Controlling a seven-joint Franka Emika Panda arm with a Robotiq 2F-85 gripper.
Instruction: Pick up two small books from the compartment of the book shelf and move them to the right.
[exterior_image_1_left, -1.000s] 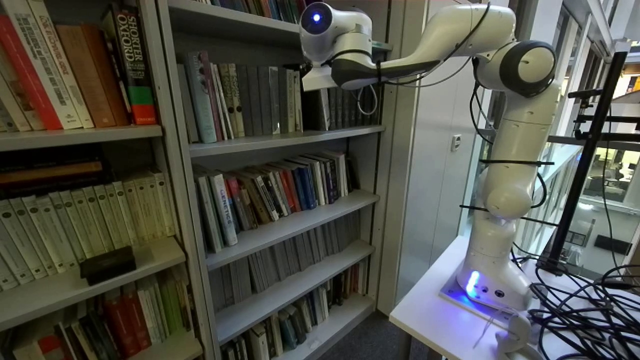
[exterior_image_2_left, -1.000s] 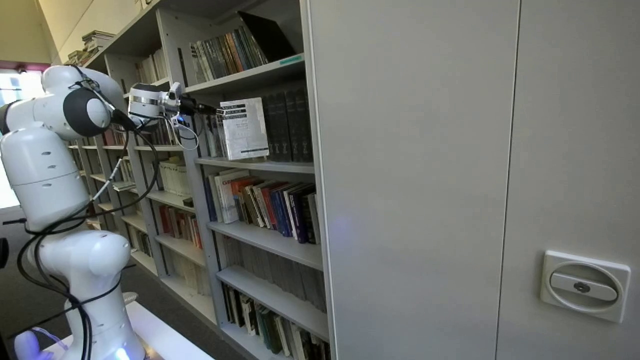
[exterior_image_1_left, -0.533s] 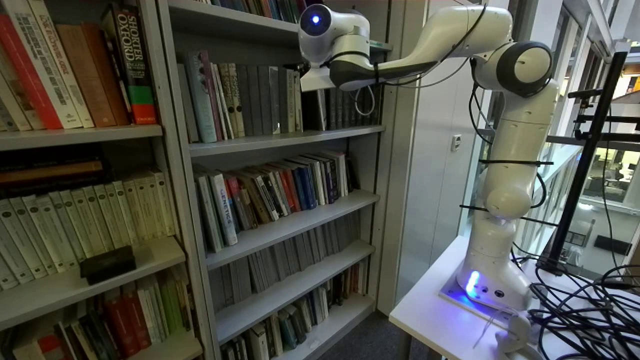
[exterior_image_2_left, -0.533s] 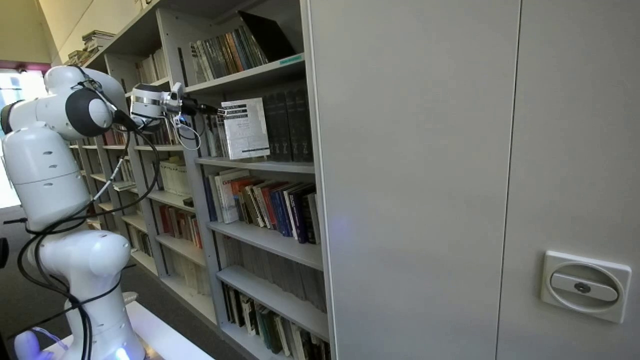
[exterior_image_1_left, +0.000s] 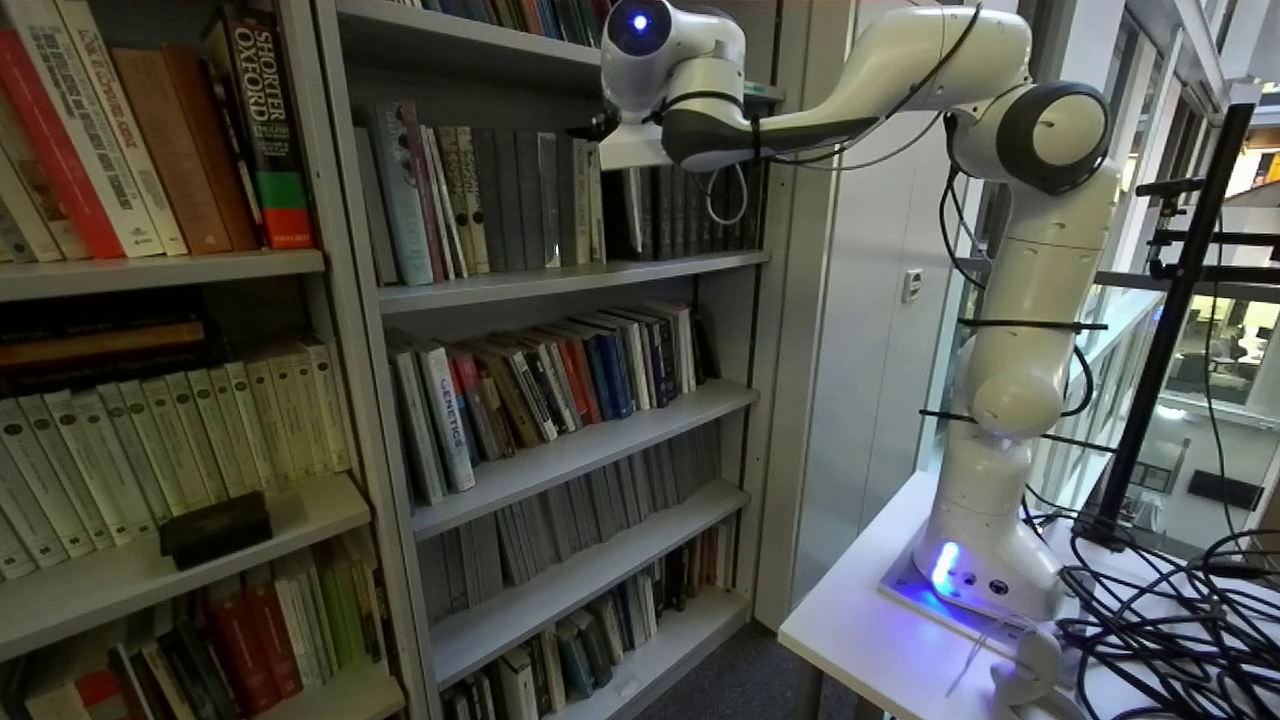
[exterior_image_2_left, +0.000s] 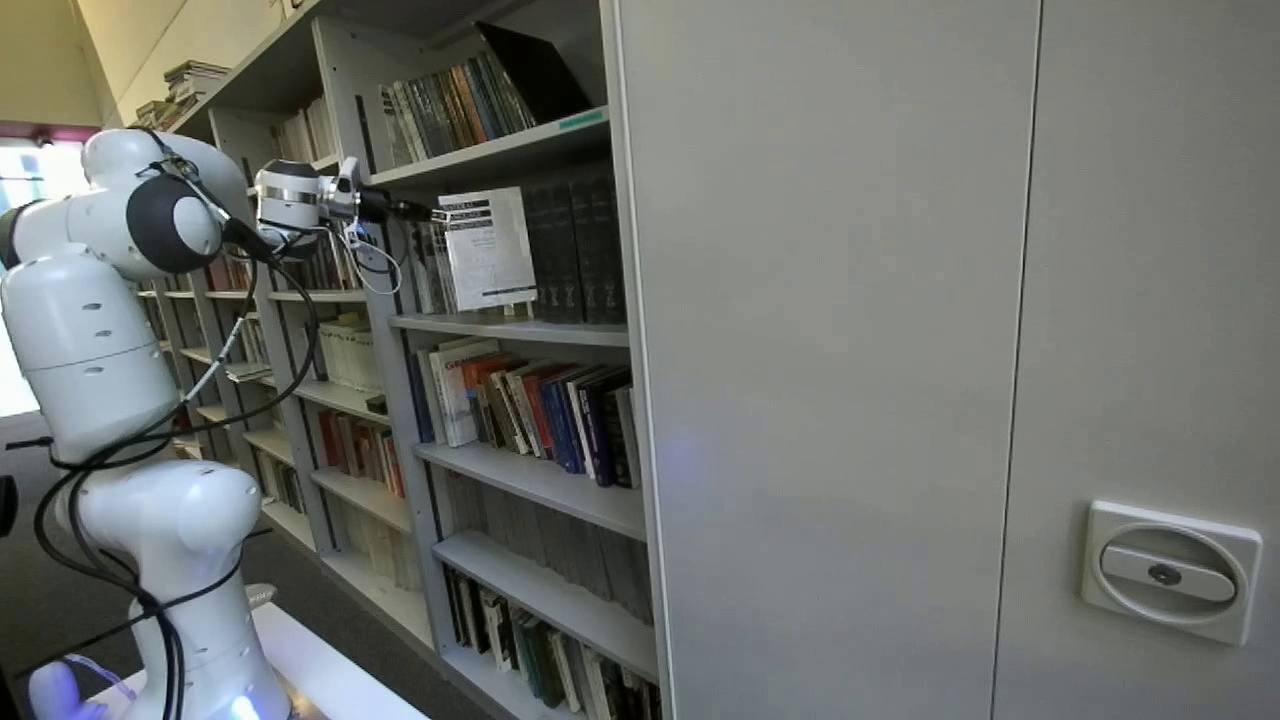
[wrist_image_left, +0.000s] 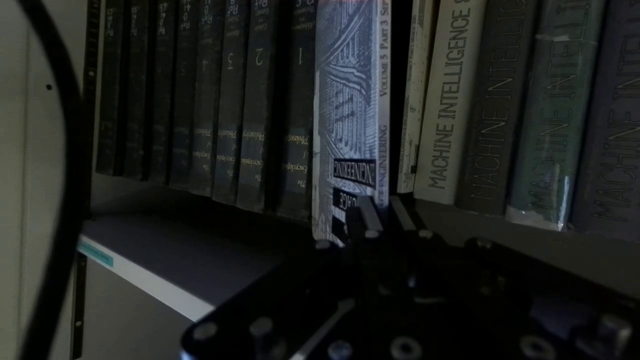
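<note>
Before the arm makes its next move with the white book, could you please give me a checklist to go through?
1. Grip: ok; the gripper looks shut on the white book, near a corner.
2. Book off the floor of the compartment: probably ok; its lower edge appears above it in an exterior view.
3. Two books held: cannot tell; only one spine shows in the grip.
4. Gap to the dark volumes: cannot tell; they stand just beside the book, and contact is unclear.
5. Black cable: ok; it hangs apart from the book in the wrist view.
</note>
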